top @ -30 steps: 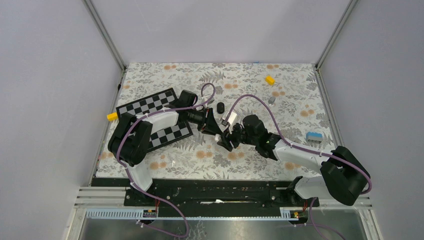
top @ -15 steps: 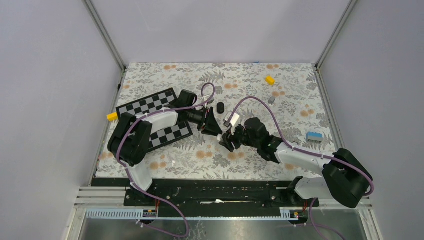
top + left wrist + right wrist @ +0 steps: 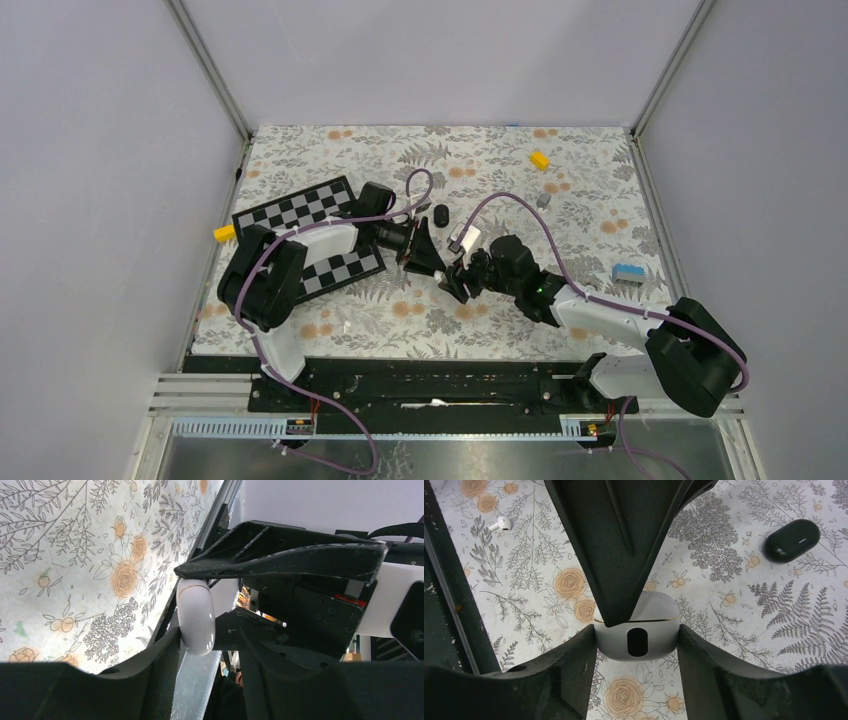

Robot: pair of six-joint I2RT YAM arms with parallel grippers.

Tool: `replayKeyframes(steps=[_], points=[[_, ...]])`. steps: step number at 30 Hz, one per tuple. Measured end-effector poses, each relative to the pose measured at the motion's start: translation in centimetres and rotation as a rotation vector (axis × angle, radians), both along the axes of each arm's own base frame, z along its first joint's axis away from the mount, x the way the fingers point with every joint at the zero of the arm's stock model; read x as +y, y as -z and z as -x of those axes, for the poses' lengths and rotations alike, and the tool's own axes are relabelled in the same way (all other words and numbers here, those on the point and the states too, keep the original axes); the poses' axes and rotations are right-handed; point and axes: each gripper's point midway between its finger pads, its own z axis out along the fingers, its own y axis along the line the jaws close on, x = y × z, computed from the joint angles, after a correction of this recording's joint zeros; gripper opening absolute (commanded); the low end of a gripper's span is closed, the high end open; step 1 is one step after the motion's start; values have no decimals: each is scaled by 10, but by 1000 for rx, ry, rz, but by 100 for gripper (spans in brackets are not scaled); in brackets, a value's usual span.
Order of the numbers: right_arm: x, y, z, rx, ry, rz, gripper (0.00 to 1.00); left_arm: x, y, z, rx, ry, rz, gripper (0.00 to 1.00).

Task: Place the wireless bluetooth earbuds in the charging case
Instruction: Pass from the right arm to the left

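The white charging case [image 3: 639, 630], lid closed along a thin gold seam, is clamped between both fingers of my right gripper [image 3: 638, 642] above the flowered table. A finger of my left gripper [image 3: 624, 540] lies across the case's lid from the far side. In the left wrist view the case [image 3: 196, 615] touches only the tip of one finger [image 3: 165, 655]. My left gripper [image 3: 207, 640] stands open, its jaws well apart. One white earbud [image 3: 501, 523] lies loose on the table beyond the case. Any other earbud is out of view.
A black oval pod [image 3: 791, 540] lies on the table, also visible from above [image 3: 441, 214]. Checkerboard plates [image 3: 300, 210] sit under the left arm. Yellow blocks [image 3: 540, 159] [image 3: 224, 233], a small grey piece [image 3: 543, 200] and a blue-grey block [image 3: 627, 272] are scattered around.
My left gripper's jaws have spread apart beside the case. The right arm has shifted slightly right and still holds the case.
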Motion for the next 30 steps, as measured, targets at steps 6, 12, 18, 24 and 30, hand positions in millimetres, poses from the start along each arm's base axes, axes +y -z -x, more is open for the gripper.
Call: replayKeyframes(steps=[6, 12, 18, 24, 30], points=[[0, -4, 0, -2, 3, -11, 32, -1, 5, 0, 4, 3, -6, 39], [0, -4, 0, 0, 4, -13, 32, -1, 4, 1, 3, 6, -4, 26], [0, -5, 0, -2, 6, -14, 34, -1, 6, 0, 5, 2, -8, 0], [-1, -4, -1, 19, 32, -22, 87, -1, 7, -2, 8, -5, -12, 0], [-14, -20, -9, 130, 170, -149, 93, 9, 5, -16, 6, -73, 7, 0]])
